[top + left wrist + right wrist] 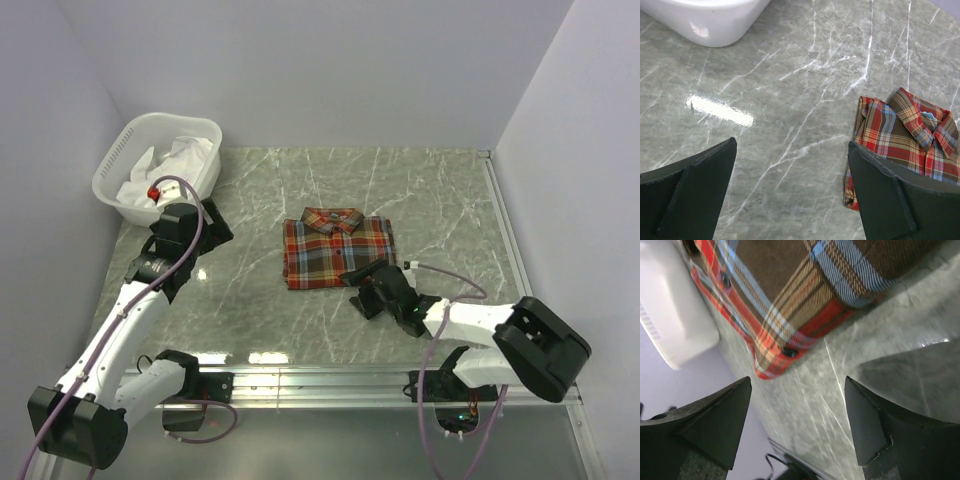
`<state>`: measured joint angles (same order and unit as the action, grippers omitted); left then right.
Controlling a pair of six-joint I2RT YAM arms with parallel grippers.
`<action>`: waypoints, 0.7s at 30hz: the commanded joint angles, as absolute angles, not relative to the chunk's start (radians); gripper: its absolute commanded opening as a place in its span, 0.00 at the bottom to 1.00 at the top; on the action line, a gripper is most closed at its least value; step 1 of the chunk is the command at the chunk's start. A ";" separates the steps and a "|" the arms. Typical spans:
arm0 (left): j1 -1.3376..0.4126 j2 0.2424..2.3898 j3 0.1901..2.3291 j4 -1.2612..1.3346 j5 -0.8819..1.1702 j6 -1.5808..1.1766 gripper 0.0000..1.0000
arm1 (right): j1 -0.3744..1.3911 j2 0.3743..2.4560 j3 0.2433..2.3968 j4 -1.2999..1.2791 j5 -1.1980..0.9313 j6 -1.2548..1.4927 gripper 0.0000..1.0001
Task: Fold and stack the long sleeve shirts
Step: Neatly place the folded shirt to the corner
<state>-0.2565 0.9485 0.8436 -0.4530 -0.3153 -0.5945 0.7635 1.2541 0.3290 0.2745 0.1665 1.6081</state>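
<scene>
One plaid flannel shirt (335, 250) in red, orange, blue and brown lies folded in a neat rectangle in the middle of the table, collar at the far end. It also shows in the left wrist view (905, 135) and in the right wrist view (785, 295). My right gripper (368, 290) is open and empty, low over the table just off the shirt's near right corner (797, 385). My left gripper (205, 225) is open and empty, well left of the shirt, over bare table (790, 150).
A white laundry basket (120, 160) holding white cloth (180, 160) stands at the back left, just behind my left gripper. Its wall shows in the left wrist view (710, 25). A metal rail (300, 380) runs along the near edge.
</scene>
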 commanded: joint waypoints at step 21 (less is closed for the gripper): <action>-0.252 0.907 0.839 -0.430 -0.371 -0.578 0.99 | 0.667 1.626 0.534 0.457 0.307 1.804 0.13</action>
<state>-0.2554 0.9245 0.8398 -0.4534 -0.3565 -0.5945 0.7147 1.5929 0.4904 0.4103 0.2611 1.7924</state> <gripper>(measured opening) 0.994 0.184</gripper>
